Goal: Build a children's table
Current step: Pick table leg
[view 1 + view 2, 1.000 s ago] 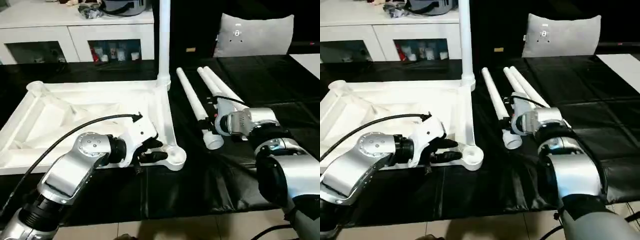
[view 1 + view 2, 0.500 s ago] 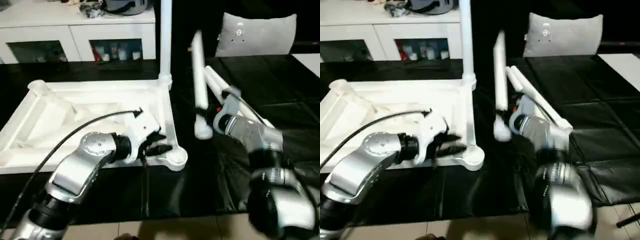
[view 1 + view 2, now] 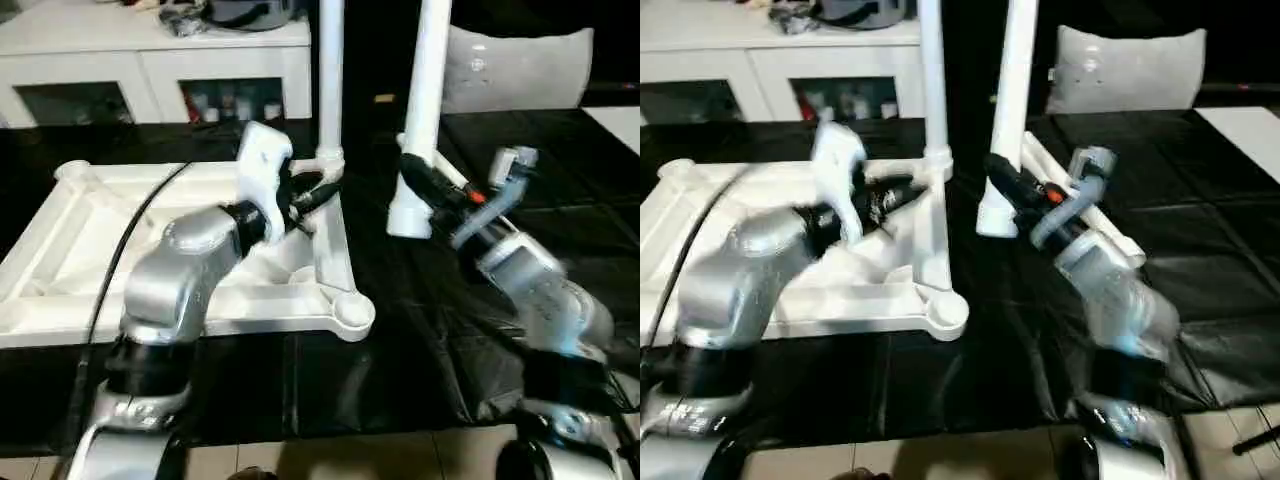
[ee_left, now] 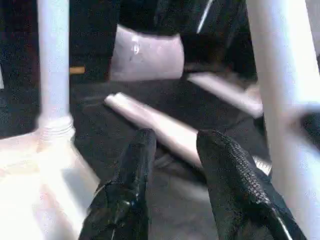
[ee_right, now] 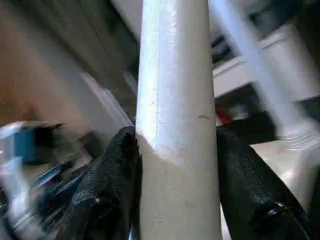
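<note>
My right gripper (image 3: 425,190) clamps a leg (image 3: 422,110) upright.
My left gripper (image 3: 318,196), fingers apart and empty, hovers beside the tabletop's (image 3: 60,240) mounted leg (image 3: 329,75).

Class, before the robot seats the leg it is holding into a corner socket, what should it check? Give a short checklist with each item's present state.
1. Right gripper clamps the held leg: ok.
2. Held leg upright, wide end down: ok.
3. Held leg's end over a socket: not ok, it hangs beside the tabletop, above the black cloth.
4. Near corner socket unblocked: ok.
5. Left gripper holds nothing, fingers apart: ok.
6. Installed leg stands upright in the far corner: ok.
</note>
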Robot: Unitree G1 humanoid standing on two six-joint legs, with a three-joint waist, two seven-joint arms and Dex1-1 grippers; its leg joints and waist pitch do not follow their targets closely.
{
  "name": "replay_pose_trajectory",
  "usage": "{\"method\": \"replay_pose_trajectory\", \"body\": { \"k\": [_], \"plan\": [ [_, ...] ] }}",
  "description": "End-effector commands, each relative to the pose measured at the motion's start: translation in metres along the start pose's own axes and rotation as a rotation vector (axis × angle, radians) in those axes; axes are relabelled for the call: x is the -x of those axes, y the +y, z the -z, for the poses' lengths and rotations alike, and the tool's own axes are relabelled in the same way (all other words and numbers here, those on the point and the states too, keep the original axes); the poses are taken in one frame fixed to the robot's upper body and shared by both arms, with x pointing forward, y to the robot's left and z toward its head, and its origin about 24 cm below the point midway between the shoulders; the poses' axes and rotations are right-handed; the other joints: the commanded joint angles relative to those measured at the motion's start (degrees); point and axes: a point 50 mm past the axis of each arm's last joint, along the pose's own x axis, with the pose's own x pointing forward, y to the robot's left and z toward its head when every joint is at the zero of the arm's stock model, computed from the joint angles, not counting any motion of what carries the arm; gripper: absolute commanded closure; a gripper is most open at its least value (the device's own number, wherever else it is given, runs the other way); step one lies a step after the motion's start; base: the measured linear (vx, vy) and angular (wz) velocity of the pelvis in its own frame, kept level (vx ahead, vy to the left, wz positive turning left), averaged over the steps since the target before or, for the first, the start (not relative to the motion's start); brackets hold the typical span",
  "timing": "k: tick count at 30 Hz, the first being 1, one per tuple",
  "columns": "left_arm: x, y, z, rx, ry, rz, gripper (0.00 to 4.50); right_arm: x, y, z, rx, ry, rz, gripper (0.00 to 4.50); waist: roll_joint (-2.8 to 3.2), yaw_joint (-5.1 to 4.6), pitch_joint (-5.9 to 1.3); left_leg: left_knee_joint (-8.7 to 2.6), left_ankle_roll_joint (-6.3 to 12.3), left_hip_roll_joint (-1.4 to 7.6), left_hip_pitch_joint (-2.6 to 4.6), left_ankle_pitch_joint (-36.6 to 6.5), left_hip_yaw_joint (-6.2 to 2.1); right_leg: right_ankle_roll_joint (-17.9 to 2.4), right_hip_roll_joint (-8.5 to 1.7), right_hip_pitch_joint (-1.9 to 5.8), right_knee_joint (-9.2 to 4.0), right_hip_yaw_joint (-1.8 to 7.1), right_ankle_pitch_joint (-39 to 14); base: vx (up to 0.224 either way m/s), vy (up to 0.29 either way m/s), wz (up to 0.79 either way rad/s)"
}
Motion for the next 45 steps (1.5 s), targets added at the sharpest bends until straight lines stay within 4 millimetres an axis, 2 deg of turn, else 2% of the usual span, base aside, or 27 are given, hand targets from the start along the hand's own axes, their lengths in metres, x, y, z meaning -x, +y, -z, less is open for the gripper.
{"method": "replay_pose_trajectory", "body": {
  "k": [1,3,4,8,9,11,12,15,16,20,23,28,30,32,33,34,38,40,45],
  "plan": [
    [-0.002,-0.006,-0.009,0.062,-0.038,0.041,2.49,-0.001,0.01,-0.003,-0.003,0.01,-0.076,2.62,-1.06,0.7,-4.09,-3.2,3.06,2.6,1.49,-6.55,-1.12,-12.43,-4.4,2.28,-4.87,2.15,-7.25,0.0,0.0,0.0],
    [-0.005,-0.012,-0.014,0.094,-0.061,0.09,2.42,0.0,0.013,-0.002,-0.013,0.027,-0.111,2.62,-1.49,0.74,-4.05,-3.24,2.97,2.55,1.5,-6.8,-1.04,-11.87,-4.34,2.26,-5.0,2.14,-8.46,0.0,0.0,0.0],
    [-0.006,-0.015,-0.016,0.104,-0.067,0.106,2.21,0.001,0.015,-0.002,-0.015,0.031,-0.122,2.62,-1.3,0.96,-4.04,-3.21,2.77,2.59,1.51,-6.67,-1.09,-11.51,-4.45,2.19,-5.01,2.16,-9.31,0.0,0.0,0.0],
    [-0.009,-0.023,-0.023,0.153,-0.103,0.16,2.09,0.001,0.017,0.0,-0.02,0.05,-0.143,2.62,-1.4,1.16,-4.03,-3.26,2.48,2.58,1.37,-5.99,-1.1,-10.72,-4.45,2.25,-5.08,2.18,-9.12,0.0,0.0,0.0],
    [-0.01,-0.025,-0.026,0.174,-0.114,0.174,1.93,0.001,0.018,0.001,-0.018,0.058,-0.149,2.62,-1.57,1.15,-4.05,-3.25,2.61,2.59,1.35,-5.67,-1.09,-10.7,-4.42,2.26,-5.01,2.17,-8.4,0.0,0.0,0.0],
    [-0.011,-0.03,-0.03,0.211,-0.136,0.203,1.66,0.001,0.019,0.003,0.0,0.072,-0.153,2.62,-1.49,1.27,-4.07,-3.25,2.79,2.57,1.27,-5.19,-1.14,-10.71,-4.44,2.3,-4.95,2.13,-7.89,0.0,0.0,0.0],
    [-0.012,-0.033,-0.033,0.233,-0.145,0.227,1.69,-0.001,0.02,0.006,0.064,0.098,-0.13,2.62,-1.39,1.29,-4.04,-3.22,2.76,2.58,1.26,-5.15,-1.14,-10.72,-4.51,2.31,-4.95,2.14,-7.73,0.0,0.0,0.0],
    [-0.014,-0.035,-0.028,0.199,-0.109,0.219,1.74,-0.009,0.02,0.014,0.216,0.151,-0.059,2.62,-1.66,1.1,-3.88,-3.33,1.89,2.62,1.27,-5.81,-1.11,-9.73,-4.41,2.15,-5.14,2.21,-9.08,0.0,0.0,0.0],
    [-0.015,-0.036,-0.026,0.204,-0.104,0.219,1.37,-0.012,0.02,0.016,0.251,0.152,-0.039,2.62,-1.62,1.02,-3.83,-3.4,1.69,2.63,1.32,-6.62,-1.17,-9.35,-4.57,2.15,-5.29,2.26,-10.22,0.0,0.0,0.0],
    [-0.019,-0.039,-0.016,0.186,-0.067,0.187,1.28,-0.023,0.022,0.028,0.432,0.187,0.021,2.62,-1.44,0.65,-3.77,-3.48,0.94,2.65,1.36,-7.46,-1.24,-8.82,-4.46,2.02,-5.36,2.31,-11.15,0.0,0.0,0.0],
    [-0.021,-0.041,-0.012,0.184,-0.073,0.159,1.29,-0.029,0.02,0.034,0.499,0.18,0.092,2.62,-1.43,0.57,-3.77,-3.57,0.98,2.74,1.34,-7.55,-1.28,-8.82,-4.39,2.01,-5.34,2.37,-10.32,0.0,0.0,0.0],
    [-0.024,-0.042,-0.009,0.087,-0.103,0.071,1.29,-0.038,0.023,0.044,0.7,0.154,0.143,2.62,-1.45,0.49,-3.88,-3.58,1.48,2.77,1.35,-7.15,-1.27,-9.49,-4.29,2.15,-5.03,2.38,-6.91,0.0,0.0,0.0],
    [-0.024,-0.042,-0.009,0.083,-0.112,0.06,1.53,-0.039,0.024,0.045,0.728,0.15,0.147,2.62,-1.55,0.4,-3.85,-3.56,1.44,2.84,1.29,-7.11,-1.27,-9.46,-4.38,2.15,-5.03,2.38,-6.25,0.0,0.0,0.0],
    [-0.026,-0.044,-0.01,0.061,-0.151,0.019,1.66,-0.042,0.023,0.05,0.826,0.133,0.175,2.62,-1.5,0.32,-3.83,-3.54,1.48,2.79,1.28,-7.34,-1.25,-9.64,-4.32,2.26,-4.96,2.4,-5.7,0.0,0.0,0.0],
    [-0.026,-0.044,-0.01,0.061,-0.151,0.019,1.66,-0.042,0.023,0.05,0.826,0.133,0.175,2.62,-1.52,0.32,-3.86,-3.53,1.57,2.84,1.28,-7.28,-1.29,-9.69,-4.4,2.26,-4.97,2.43,-5.48,0.0,0.0,0.0],
    [-0.027,-0.045,-0.009,0.045,-0.16,0.006,1.87,-0.043,0.023,0.052,0.842,0.123,0.184,2.62,-1.62,0.28,-3.81,-3.53,1.87,2.81,1.3,-7.87,-1.27,-9.75,-4.39,2.24,-4.98,2.46,-5.74,0.0,0.0,0.0],
    [-0.029,-0.047,-0.002,-0.017,-0.15,-0.042,2.02,-0.046,0.027,0.055,0.887,0.082,0.164,2.62,-1.67,-0.01,-3.76,-3.61,2.26,2.91,1.21,-8.39,-1.32,-9.46,-4.3,2.29,-4.97,2.44,-5.84,0.0,0.0,0.0],
    [-0.03,-0.047,0.0,-0.008,-0.15,-0.054,2.31,-0.047,0.028,0.056,0.889,0.064,0.158,2.62,-1.52,-0.05,-3.78,-3.59,2.27,2.95,1.33,-8.62,-1.32,-9.56,-4.24,2.2,-4.94,2.43,-5.63,0.0,0.0,0.0],
    [-0.03,-0.047,0.001,0.013,-0.169,-0.08,2.53,-0.045,0.024,0.059,0.891,0.057,0.171,2.62,-1.78,-0.11,-3.74,-3.54,2.58,2.86,1.25,-8.61,-1.28,-10.18,-4.19,2.32,-4.8,2.46,-4.05,0.0,0.0,0.0]
  ]
}}
